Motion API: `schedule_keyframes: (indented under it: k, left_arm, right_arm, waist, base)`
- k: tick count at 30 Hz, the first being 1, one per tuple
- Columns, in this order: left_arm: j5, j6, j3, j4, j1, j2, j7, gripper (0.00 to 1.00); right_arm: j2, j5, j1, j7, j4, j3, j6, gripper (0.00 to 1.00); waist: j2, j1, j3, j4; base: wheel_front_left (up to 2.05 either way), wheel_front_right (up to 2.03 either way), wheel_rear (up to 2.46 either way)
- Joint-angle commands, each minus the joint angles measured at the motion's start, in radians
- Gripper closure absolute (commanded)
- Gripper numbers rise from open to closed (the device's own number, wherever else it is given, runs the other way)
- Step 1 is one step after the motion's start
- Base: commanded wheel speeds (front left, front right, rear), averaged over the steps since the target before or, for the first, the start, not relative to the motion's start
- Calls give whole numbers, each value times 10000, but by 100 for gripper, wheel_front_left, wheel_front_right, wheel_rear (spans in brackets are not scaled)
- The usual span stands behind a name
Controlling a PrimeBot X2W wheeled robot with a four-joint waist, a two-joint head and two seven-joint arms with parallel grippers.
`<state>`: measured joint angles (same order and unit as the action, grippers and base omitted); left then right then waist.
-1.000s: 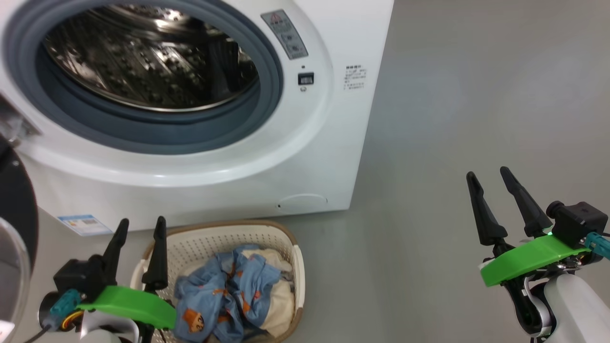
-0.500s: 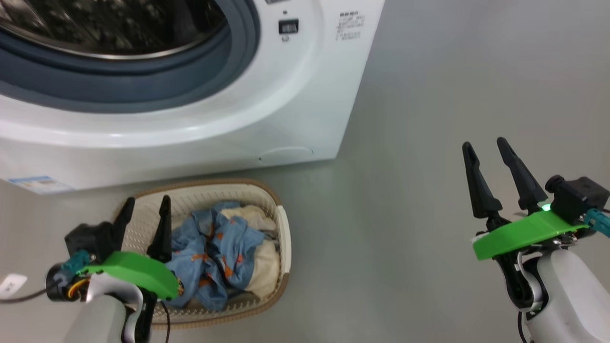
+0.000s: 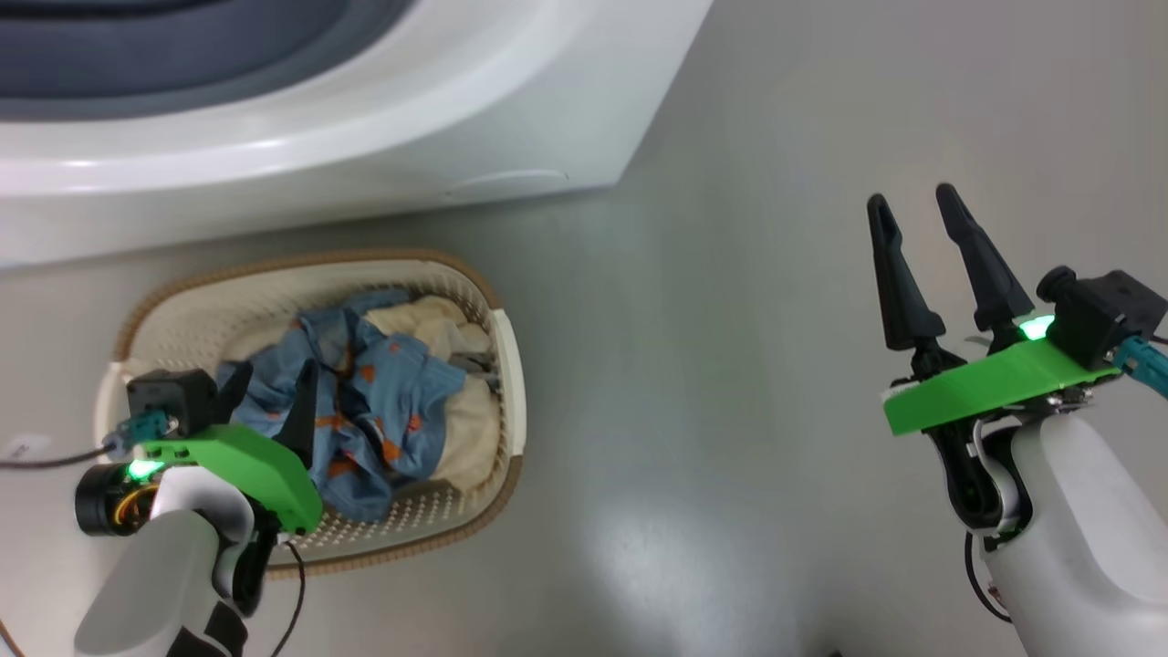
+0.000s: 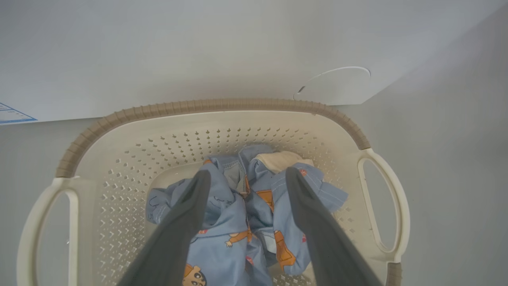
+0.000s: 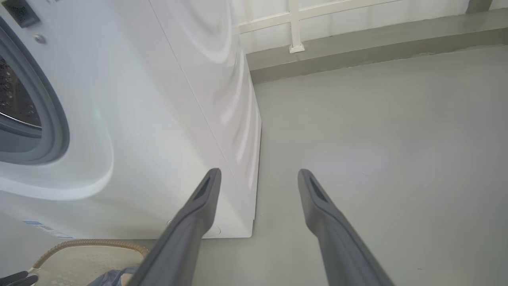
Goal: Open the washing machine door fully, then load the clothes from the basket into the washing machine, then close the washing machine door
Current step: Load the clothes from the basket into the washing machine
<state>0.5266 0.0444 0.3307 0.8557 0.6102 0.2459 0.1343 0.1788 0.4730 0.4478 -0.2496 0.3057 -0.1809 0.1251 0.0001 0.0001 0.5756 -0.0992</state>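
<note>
Since a second ago my head has tipped downward, so the whole head view has shifted. My left pincer (image 3: 276, 372) has also come in from the basket's left rim to hang over its contents.

That left pincer is released, its two dark fingers spread wide with nothing between them. In the left wrist view they straddle the blue fabric, and I cannot tell whether the tips touch it.

The basket (image 3: 511, 383) sits on the grey floor (image 3: 712, 383), just in front of the washing machine (image 3: 365, 155). The clothes (image 3: 392, 411) lie bunched inside it: light blue cloth with orange-brown figures on top, and a cream piece showing toward the far and right sides.

Behind the basket, the machine's white front runs along the top of the head view. A strip of grey door seal (image 3: 182, 73) shows at the top edge, and the round cap (image 3: 506, 182) sits low near the right corner. A blue label (image 4: 12, 113) shows low on its left in the left wrist view.

Well apart to the right, my right pincer (image 3: 911, 197) hangs over bare floor, likewise released and holding nothing, its fingers pointing past the machine's right corner.
</note>
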Motion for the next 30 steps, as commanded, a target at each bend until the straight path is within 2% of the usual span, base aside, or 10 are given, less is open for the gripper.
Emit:
schedule_keyframes:
  k: [1, 13, 22, 30]
  left_arm:
    - [-6, 65, -197, 239, 189, 357, -100, 0]
    - [-55, 298, 104, 2616, 1397, 298, -485, 0]
    - [-140, -13, 219, 3683, 2395, 431, -726, 0]
    - [-68, -252, 219, 4086, 2988, 675, -1191, 0]
  right_arm:
    - [-45, -94, 27, -122, -282, -186, 56, 0]
    - [-217, -161, 571, -122, -476, -334, 56, 0]
    - [-352, -157, 950, -122, -529, -482, 56, 0]
    - [-453, -154, 1170, -122, -591, -588, 56, 0]
  waist:
    - [-1, -1, 796, -316]
    - [-1, -1, 1925, -598]
    - [-1, -1, 2851, -713]
    - [-1, -1, 3564, -940]
  base:
    - [0, 0, 0]
    - [0, 0, 0]
    - [0, 0, 0]
    - [0, 0, 0]
